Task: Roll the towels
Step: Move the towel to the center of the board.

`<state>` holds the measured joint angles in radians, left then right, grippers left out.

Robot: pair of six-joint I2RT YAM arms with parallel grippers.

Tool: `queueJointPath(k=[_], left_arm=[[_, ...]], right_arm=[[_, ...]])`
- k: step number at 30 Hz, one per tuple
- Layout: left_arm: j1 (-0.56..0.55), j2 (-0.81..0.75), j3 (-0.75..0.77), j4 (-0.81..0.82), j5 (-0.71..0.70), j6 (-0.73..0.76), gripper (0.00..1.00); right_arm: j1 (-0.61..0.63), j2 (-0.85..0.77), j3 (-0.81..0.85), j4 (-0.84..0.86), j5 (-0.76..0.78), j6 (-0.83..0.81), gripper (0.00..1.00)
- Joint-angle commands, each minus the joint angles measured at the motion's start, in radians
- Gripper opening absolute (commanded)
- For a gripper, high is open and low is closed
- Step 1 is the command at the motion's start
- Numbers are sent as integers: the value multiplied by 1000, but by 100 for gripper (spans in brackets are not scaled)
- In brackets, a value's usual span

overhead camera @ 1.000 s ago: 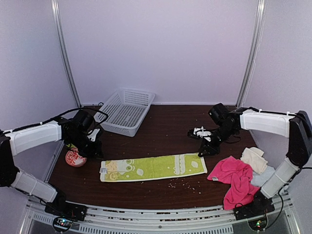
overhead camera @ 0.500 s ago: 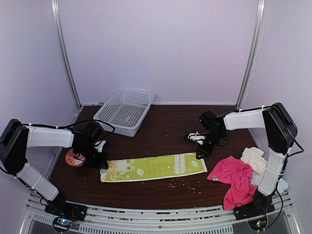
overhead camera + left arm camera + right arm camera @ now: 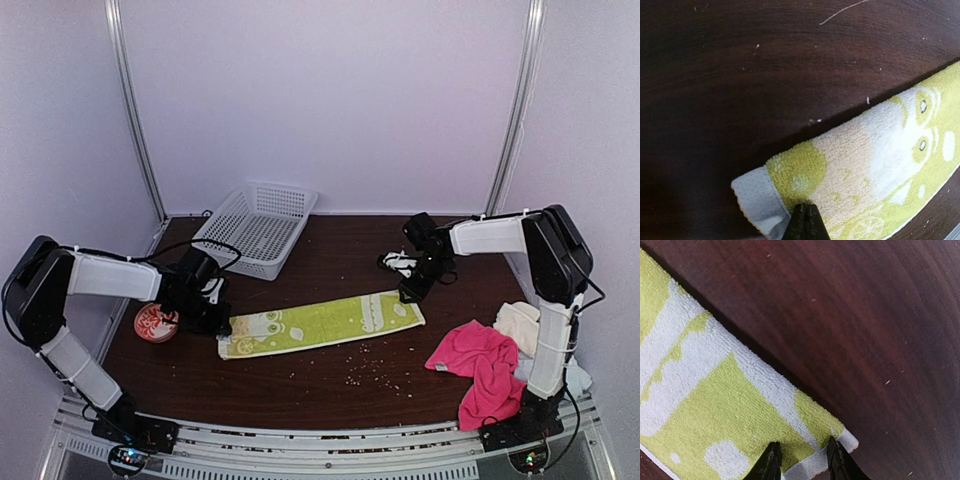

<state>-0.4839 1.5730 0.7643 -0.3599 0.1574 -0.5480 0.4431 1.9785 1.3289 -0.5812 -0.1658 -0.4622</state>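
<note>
The lime-yellow towel (image 3: pixel 320 323) with a white pattern lies flat across the middle of the table, its right end angled slightly back. My left gripper (image 3: pixel 215 322) is down at the towel's left end. In the left wrist view the jaws (image 3: pixel 806 212) are shut, pinching the towel (image 3: pixel 865 165) near its grey-hemmed corner. My right gripper (image 3: pixel 410 292) is at the towel's far right corner. In the right wrist view it (image 3: pixel 802 460) is open, its fingertips (image 3: pixel 771 460) straddling the towel (image 3: pixel 730 405) at its edge. The hot-pink towel (image 3: pixel 480 365), the cream one (image 3: pixel 522 325) and a pale-blue one (image 3: pixel 577 380) lie bunched at the right.
A white mesh basket (image 3: pixel 255 228) sits at the back left. A red-and-white round object (image 3: pixel 153 322) lies left of my left gripper. A small white and black piece is part of my right gripper. Crumbs (image 3: pixel 365 372) dot the table in front of the towel.
Both arms came down onto the lime-yellow towel's ends. The towel has shifted to the right, and its right end has swung toward the back.
</note>
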Motion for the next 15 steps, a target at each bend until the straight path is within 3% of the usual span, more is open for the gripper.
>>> queueJointPath(k=[1, 7, 15], left_arm=[[-32, -12, 27, 3, -45, -10, 0], [-84, -114, 49, 13, -55, -12, 1], [-101, -128, -60, 43, 5, -20, 0]], right_arm=[[-14, 44, 70, -65, 25, -11, 34], [3, -68, 104, -153, -134, 34, 37], [-9, -118, -28, -174, -138, 63, 33]])
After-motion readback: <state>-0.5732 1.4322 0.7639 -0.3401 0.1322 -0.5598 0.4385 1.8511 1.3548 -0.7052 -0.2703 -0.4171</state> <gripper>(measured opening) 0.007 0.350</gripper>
